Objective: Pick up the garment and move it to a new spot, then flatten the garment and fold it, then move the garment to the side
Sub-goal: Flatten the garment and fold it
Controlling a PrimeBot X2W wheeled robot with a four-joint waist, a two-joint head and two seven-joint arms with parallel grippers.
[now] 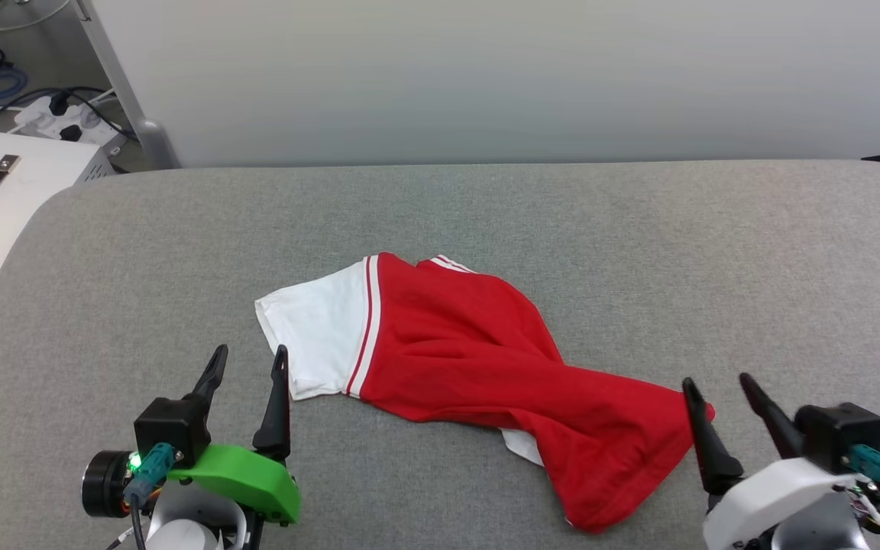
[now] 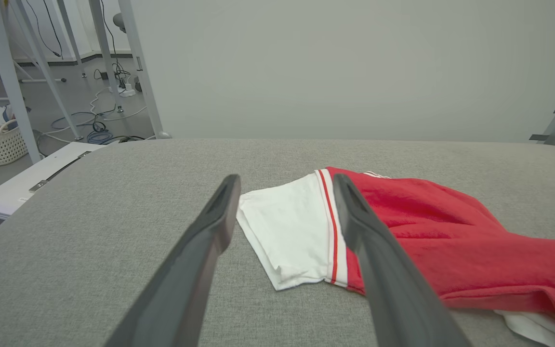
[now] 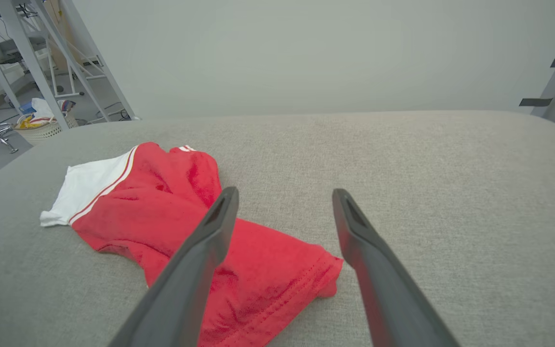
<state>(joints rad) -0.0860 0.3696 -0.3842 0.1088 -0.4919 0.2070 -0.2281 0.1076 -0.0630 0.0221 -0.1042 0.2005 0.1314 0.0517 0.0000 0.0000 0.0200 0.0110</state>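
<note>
With my left gripper (image 1: pixel 250 350) and right gripper (image 1: pixel 716 380) both released beside the crumpled red jersey (image 1: pixel 470 351), I judged pickup not yet begun; next I needed to pinch cloth.

The garment (image 1: pixel 470 351) is being borne by the padded table (image 1: pixel 638 252), toward its front middle. It is being flanked by the left gripper (image 1: pixel 250 351), just beside the sleeve, and the right gripper (image 1: pixel 716 380), at the hem end. The table is being backed by a wall panel (image 1: pixel 486 76).

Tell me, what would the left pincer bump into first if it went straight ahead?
Probably the wall panel behind the table, as the open left pincer would pass over the jersey's white sleeve, though depth is unclear.
</note>
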